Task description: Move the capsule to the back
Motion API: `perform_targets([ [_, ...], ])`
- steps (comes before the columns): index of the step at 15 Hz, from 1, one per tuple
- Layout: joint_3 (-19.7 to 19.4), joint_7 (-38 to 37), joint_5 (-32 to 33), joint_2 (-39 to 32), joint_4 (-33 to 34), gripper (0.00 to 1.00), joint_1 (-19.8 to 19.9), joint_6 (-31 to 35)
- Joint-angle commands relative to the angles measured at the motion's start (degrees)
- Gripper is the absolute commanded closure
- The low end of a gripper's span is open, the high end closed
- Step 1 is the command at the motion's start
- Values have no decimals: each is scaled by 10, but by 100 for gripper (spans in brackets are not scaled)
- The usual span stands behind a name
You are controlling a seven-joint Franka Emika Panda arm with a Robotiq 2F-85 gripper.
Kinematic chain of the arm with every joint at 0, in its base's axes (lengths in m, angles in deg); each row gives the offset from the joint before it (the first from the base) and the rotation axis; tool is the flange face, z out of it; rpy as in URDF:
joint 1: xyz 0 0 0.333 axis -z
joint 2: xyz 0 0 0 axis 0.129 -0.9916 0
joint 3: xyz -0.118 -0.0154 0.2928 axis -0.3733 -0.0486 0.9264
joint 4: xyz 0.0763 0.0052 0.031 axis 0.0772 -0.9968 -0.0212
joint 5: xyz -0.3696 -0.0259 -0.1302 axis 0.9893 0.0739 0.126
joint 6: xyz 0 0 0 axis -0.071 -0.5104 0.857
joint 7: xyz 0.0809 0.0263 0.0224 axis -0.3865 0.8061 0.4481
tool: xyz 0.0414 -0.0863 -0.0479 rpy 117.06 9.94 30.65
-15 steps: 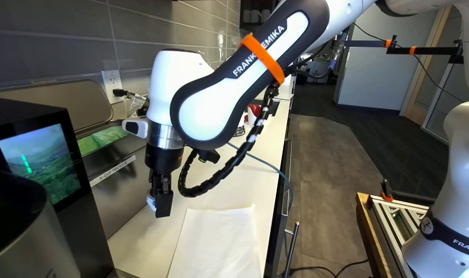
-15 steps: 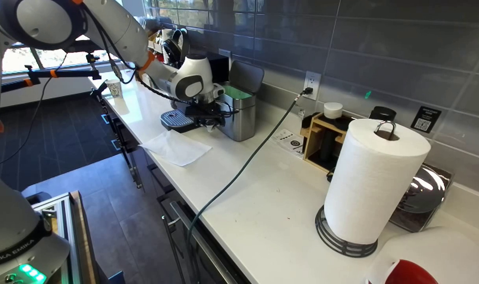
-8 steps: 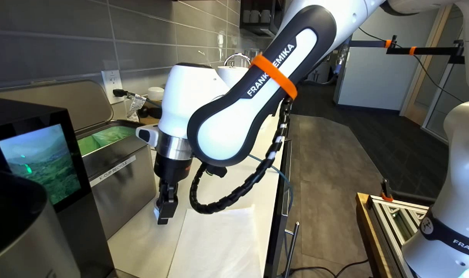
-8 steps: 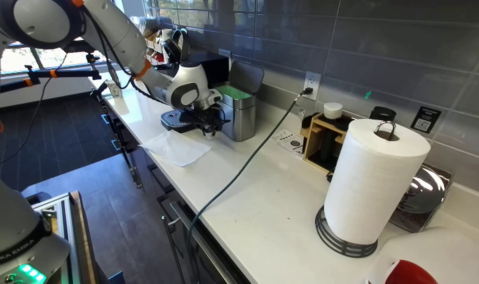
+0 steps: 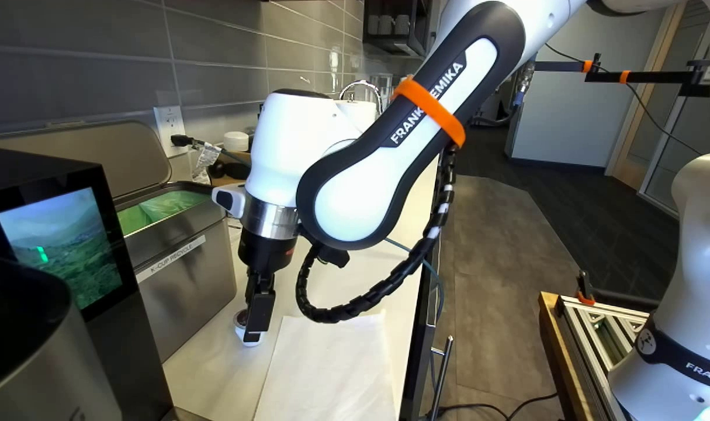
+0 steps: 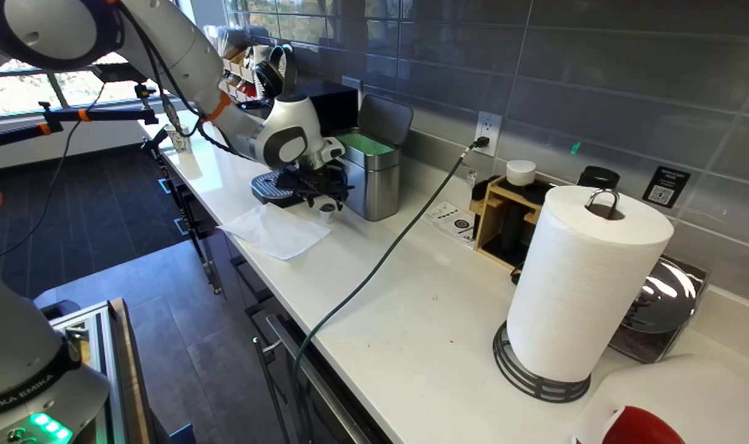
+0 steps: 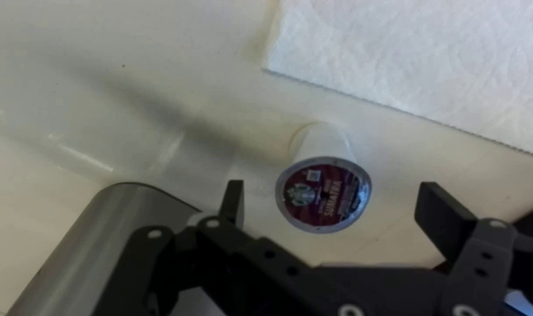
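Where the white counter (image 5: 214, 374) runs between a steel bin (image 5: 185, 292) and a paper towel (image 5: 331, 368), the gripper (image 7: 337, 206) is released, its fingers spread on either side of the capsule (image 7: 323, 180). The latter stands upright there on the counter, long axis vertical, white body below, printed dark-red lid facing up

In an exterior view, jaws partly hide the capsule (image 5: 241, 321).
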Motion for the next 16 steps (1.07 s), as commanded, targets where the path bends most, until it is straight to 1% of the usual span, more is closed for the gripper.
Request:
perform_targets([
  [1,-17,-53,39,56,-65,0,-13,44],
  [2,-21,-64,47,74,-83,0,-15,51],
  [4,-26,-77,63,115,-119,0,-17,23],
  [7,-18,-44,85,167,-161,0,-11,-86],
  [9,-6,5,74,184,-176,0,-6,-142],
  [10,-3,35,72,191,-183,0,-6,-154],
  [13,-3,91,101,183,-180,0,-12,-180],
  [14,-3,94,120,176,-174,0,-14,-189],
  [16,-4,94,133,163,-169,0,-15,-173],
])
